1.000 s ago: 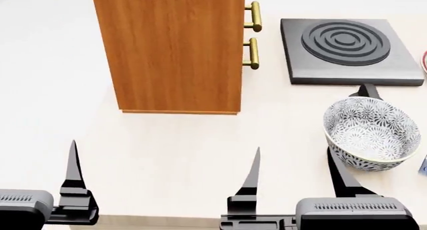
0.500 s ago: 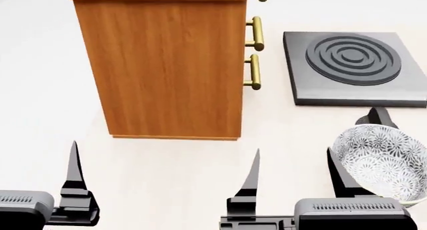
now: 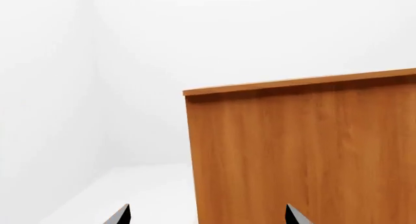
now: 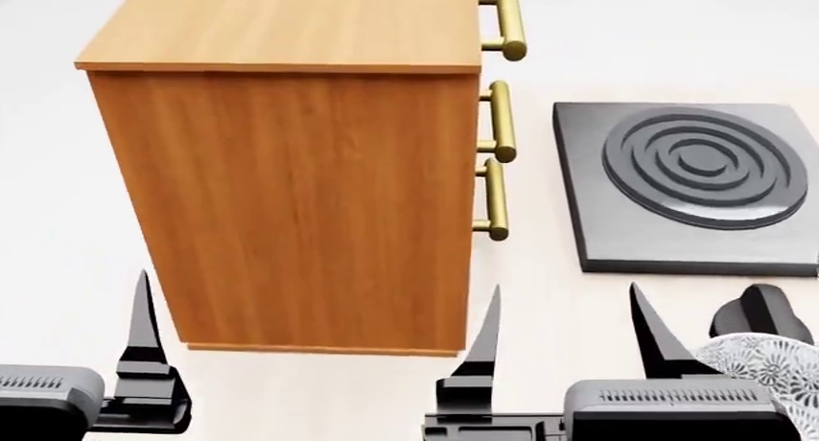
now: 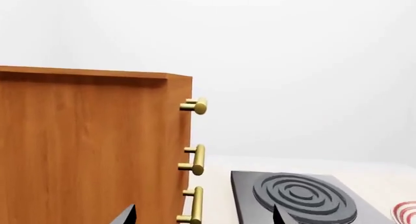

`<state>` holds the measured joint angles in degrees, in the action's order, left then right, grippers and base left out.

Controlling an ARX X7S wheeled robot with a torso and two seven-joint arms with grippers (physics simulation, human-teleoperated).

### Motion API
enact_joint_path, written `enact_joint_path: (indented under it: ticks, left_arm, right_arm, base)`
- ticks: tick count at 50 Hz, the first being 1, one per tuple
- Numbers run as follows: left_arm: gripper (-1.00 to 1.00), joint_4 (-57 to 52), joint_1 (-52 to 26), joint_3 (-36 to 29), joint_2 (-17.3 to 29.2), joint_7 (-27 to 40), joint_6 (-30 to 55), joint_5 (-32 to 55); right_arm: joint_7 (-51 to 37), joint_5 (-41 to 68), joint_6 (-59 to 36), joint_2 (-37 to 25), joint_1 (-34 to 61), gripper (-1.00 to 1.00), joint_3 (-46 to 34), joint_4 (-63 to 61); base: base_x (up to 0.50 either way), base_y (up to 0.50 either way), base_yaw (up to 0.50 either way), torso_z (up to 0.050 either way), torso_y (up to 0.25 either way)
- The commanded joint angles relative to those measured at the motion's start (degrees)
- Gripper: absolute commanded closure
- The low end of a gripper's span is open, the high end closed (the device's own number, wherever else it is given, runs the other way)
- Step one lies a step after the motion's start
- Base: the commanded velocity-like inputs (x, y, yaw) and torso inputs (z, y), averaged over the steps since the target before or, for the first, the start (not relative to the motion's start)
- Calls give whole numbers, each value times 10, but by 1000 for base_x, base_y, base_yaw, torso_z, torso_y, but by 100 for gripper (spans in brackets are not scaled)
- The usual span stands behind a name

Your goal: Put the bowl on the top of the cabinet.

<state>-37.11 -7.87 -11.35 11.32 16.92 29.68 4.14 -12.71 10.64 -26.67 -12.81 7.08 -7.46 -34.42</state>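
Both grippers sit low at the near edge of the head view, fingers pointing forward toward the cabinet. On the left gripper [image 4: 314, 364], the two thin black fingers stand far apart with nothing between them, only one of them showing in the head view, at the far left; it is spread wide and holds nothing. In the left wrist view only its two fingertips [image 3: 120, 215] show, well apart, with the cabinet's plain side panel ahead.

Of the right gripper [image 4: 697, 340], both dark fingers rise to the left of the bowl, spread apart, and a separate rounded black piece [image 4: 758, 318] shows just beyond the bowl's rim; the bowl's wall does not sit between the fingers. The fingers do not clamp the bowl, though most of the bowl is cut off.

Only a sliver of the bowl [image 4: 768, 359], white with a fine grey floral pattern, shows at the lower right corner of the head view, right by the right gripper.

Ahead stands the cabinet [image 4: 307, 201], tall and orange-brown, with a lighter flat top that is bare. Three brass handles [image 4: 493, 198] project from its right face. Right of the cabinet, a dark square burner plate [image 4: 691, 182] with raised concentric rings lies on the pale counter [image 4: 538, 307]. In the right wrist view a red-ringed plate edge [image 5: 406, 212] peeks in beyond the burner.
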Motion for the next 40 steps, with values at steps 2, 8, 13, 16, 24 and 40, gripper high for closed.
enact_joint_path:
  ticks: [2,8,13,16,24,40]
  left_arm:
    - [-100,-1,0,-2,3,5,0,3]
    - [-100,-1,0,-4,5,7,-1,4]
    - [-100,0,-1,-5,6,8,0,6]
    - [-100,-1,-1,-5,7,9,-1,7]
    - [-100,2,-1,-7,9,11,-4,8]
    - [-100,6,-2,-10,12,16,-7,12]
  right_arm:
    - [-6,1,-9,-4,3,-100,-4,-1]
    - [-11,1,-3,-4,1,-100,-3,0]
    - [-11,2,0,-5,0,-100,-3,1]
    - [-13,2,0,-6,0,-100,-4,-1]
    - [-15,3,-8,-10,3,-100,-9,2]
    - [-25,4,-2,-13,1,-100,-8,2]
  base:
    - [482,41,0,0,0]
    - [279,29,0,0,3]
    - [0,0,0,0,0]
    - [0,0,0,0,0]
    - [0,0,0,0,0]
    - [110,16,0,0,0]
